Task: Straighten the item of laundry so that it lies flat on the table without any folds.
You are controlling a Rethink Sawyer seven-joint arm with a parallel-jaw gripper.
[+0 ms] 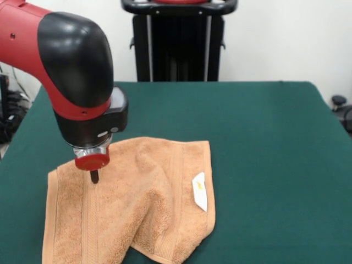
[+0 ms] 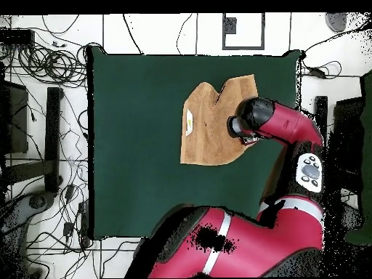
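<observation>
Roughly square, the towel point(image 1: 137, 203) lies folded near the table's point(image 1: 264, 137) edge, label point(image 1: 199, 191) facing open felt; the gripper's state can't be told.

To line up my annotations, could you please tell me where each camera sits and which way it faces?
Front view: across the table, facing the robot; shows the towel, the arm's last links and the end effector low over the cloth.
Overhead view: above, looking straight down, robot base at the bottom; shows most of the arm.
Shared: table, towel, white label, arm over the towel.
</observation>
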